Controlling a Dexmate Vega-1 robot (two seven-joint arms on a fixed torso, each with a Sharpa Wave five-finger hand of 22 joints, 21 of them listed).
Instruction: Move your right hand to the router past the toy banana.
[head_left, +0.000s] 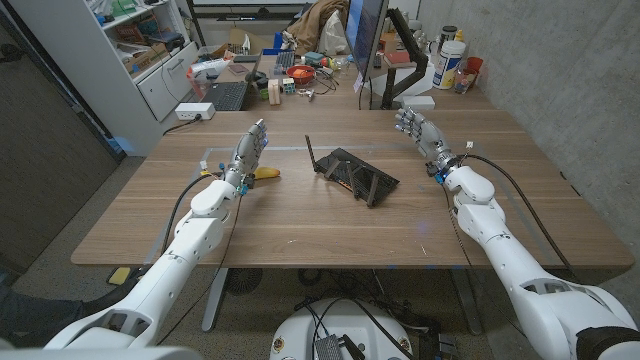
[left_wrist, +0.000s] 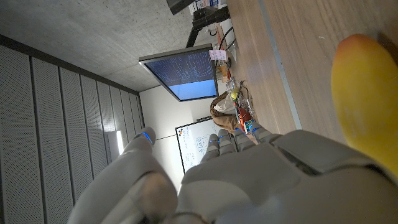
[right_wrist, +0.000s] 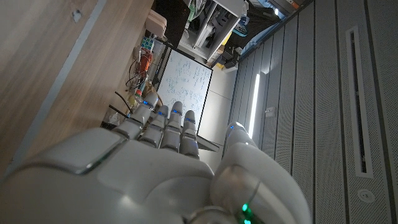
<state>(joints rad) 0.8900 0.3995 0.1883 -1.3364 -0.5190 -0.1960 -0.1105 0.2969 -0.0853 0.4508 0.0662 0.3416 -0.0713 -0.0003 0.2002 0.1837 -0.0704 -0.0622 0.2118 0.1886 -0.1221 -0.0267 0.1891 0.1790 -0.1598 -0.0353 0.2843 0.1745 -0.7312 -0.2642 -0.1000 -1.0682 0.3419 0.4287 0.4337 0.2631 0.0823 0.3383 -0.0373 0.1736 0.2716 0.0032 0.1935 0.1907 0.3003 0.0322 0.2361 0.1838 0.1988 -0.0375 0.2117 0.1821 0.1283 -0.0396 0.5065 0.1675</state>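
Note:
A black router (head_left: 352, 175) with thin antennas lies at the middle of the wooden table (head_left: 300, 235). A yellow toy banana (head_left: 267, 174) lies to its left, right beside my left hand (head_left: 249, 151), and looms large and blurred in the left wrist view (left_wrist: 365, 93). The left hand (left_wrist: 249, 180) stands on its edge with fingers straight and holds nothing. My right hand (head_left: 420, 131) hovers to the right of the router, a short gap away, fingers apart and holding nothing. Its back (right_wrist: 155, 168) shows with the fingers extended.
Behind the table stand a monitor (head_left: 365, 40), a laptop (head_left: 226, 96), a power strip (head_left: 195, 111), bottles and cups (head_left: 452, 62) and cluttered shelves (head_left: 130, 40). A concrete wall runs along the right side.

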